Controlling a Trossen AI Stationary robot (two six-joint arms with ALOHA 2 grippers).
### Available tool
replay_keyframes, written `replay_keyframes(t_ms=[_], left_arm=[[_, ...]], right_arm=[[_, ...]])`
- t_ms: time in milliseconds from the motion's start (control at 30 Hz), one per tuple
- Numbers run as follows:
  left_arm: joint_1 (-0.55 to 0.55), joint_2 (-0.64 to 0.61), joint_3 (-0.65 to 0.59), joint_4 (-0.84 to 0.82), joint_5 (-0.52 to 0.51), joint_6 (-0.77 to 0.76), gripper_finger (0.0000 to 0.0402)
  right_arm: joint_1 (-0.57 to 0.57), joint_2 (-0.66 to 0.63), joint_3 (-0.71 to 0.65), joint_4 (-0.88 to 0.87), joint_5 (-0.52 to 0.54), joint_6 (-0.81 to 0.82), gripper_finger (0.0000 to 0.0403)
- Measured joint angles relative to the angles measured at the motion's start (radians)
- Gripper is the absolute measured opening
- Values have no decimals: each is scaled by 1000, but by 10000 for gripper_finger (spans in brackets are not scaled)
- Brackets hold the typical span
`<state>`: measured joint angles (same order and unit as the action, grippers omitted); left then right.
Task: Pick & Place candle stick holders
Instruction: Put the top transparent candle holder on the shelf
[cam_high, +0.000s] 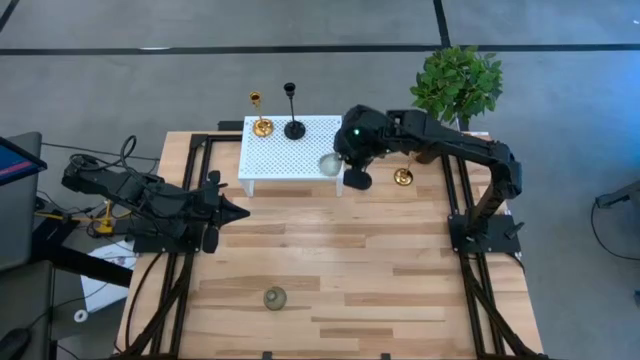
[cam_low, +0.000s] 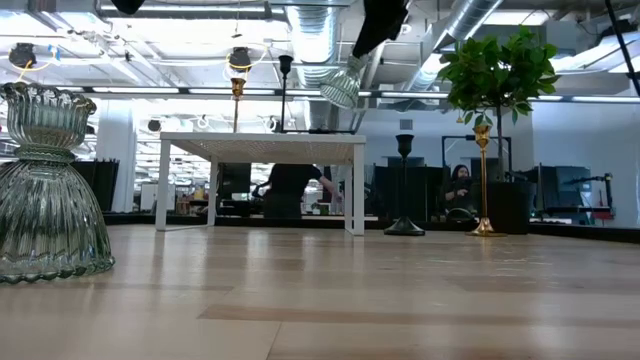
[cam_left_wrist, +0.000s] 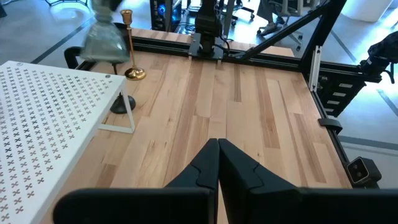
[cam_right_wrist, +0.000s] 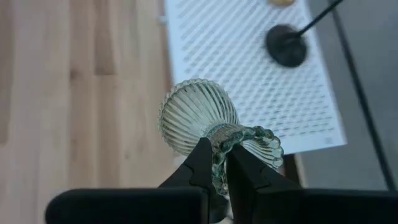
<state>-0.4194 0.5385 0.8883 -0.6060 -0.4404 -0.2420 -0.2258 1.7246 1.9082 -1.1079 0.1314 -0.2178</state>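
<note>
pale wooden planks made up the table (cam_high: 330, 270) where a white perforated shelf (cam_high: 290, 150) stood near the far edge. the right gripper (cam_right_wrist: 216, 163) hung above the shelf's right-hand corner, its fingers clenched on the scalloped rim of a ribbed grey-green glass holder (cam_right_wrist: 198, 115), which dangled tilted with its base swung away from the fingers. on the shelf's far-left part stood a gold holder (cam_high: 261, 126) and a black holder (cam_high: 294, 129) side by side. just right of the shelf, on the table, stood a second black holder (cam_low: 404, 186) and a second gold holder (cam_high: 403, 177). well away from the shelf, near the table's front edge, sat the other grey-green holder (cam_high: 274, 298). the left gripper (cam_left_wrist: 217, 163) waited left of the shelf, fingers pressed together and empty. the pinch on the thin rim looked slight; the tilted glass could slip, or land on its edge at the shelf's corner and topple off.
</note>
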Motion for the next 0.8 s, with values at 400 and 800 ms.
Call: replay_keyframes(t_ms=[400, 800], left_arm=[[0, 0, 0, 0, -8, 1, 5], [0, 0, 0, 1, -30, 2, 5]], right_arm=[[-86, -1, 1, 116, -3, -66, 13], [-143, 39, 6, 153, -25, -134, 13]])
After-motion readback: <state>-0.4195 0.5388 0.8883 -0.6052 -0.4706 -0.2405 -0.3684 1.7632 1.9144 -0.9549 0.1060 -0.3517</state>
